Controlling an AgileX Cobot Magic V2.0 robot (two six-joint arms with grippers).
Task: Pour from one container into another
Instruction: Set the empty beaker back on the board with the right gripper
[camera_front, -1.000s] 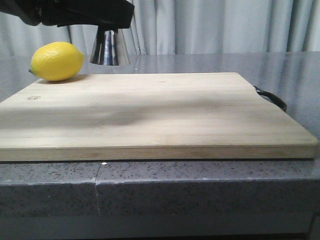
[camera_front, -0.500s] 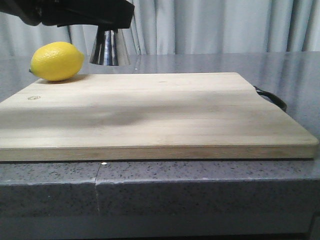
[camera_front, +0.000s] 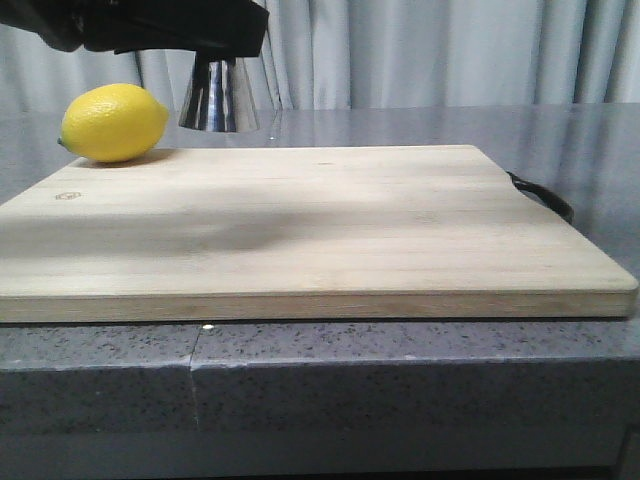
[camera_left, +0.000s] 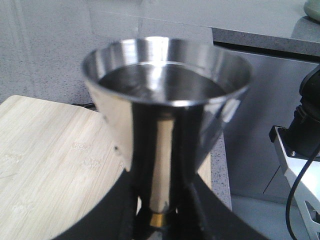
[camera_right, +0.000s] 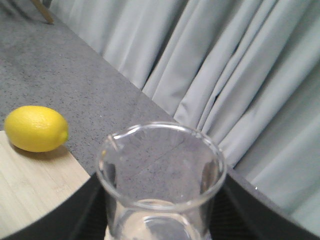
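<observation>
Glass beaker (camera_right: 161, 187) pinched by the right gripper (camera_right: 160, 220), tilted to one side, near the lemon (camera_right: 36, 128). Steel jigger (camera_left: 165, 135) clamped at the waist by the left gripper (camera_left: 157, 222), lifted above the far left of the cutting board (camera_front: 310, 230). Possibly already liquid inside. Risk of spill onto the board if tilted carelessly or misaligned.

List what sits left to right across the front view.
lemon → steel jigger held up off the cutting board → the board's black handle at its right end.
</observation>
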